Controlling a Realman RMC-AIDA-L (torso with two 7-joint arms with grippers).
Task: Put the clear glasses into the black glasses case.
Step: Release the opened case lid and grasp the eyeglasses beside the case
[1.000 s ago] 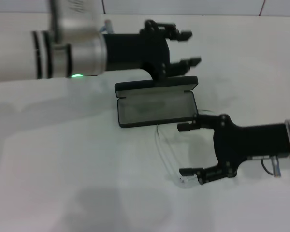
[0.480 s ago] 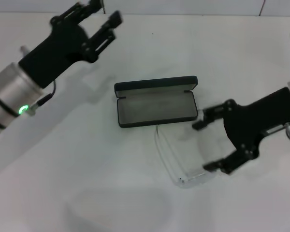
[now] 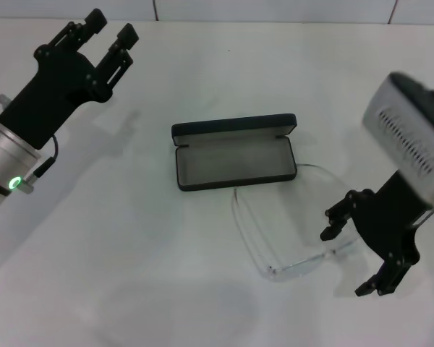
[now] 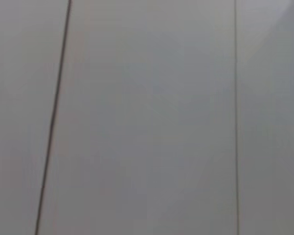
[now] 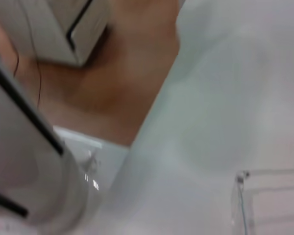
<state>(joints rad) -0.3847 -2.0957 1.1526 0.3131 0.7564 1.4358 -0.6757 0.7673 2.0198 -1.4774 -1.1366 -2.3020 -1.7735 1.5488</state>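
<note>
White table (image 3: 202, 303): case (image 3: 235, 160) lies open, glasses (image 3: 275, 238) just beside it. Right claw (image 3: 354, 260) wide, empty; left claw (image 3: 105, 36) narrow, raised. Next: grasp glasses.

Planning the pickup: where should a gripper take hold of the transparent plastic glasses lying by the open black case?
Probably the front lens bar of the clear glasses, pinched from above. It lies flat and nearest the open right gripper, while the thin arms run toward the black glasses case.
</note>
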